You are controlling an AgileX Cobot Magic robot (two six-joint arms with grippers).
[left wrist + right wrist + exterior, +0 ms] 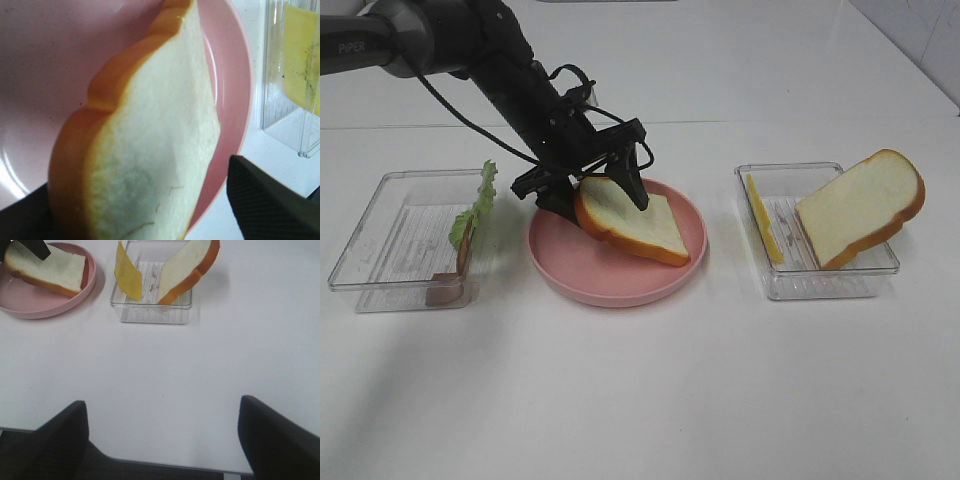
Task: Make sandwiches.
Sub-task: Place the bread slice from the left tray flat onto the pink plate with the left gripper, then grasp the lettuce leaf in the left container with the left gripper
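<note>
One white bread slice with a golden-brown crust lies tilted on the pink plate. My left gripper straddles its crust end, open, with one finger over the bread and the other behind it. In the left wrist view the bread touches one finger, and the other finger stands apart from it. A second bread slice and a yellow cheese slice lean in the right tray. Green lettuce and a reddish-brown meat slice stand in the left tray. My right gripper is open and empty, high over the table's front.
The white table carries the two clear trays on either side of the plate. The left arm and its cables reach in from the back left. The right wrist view shows the plate and the right tray far ahead.
</note>
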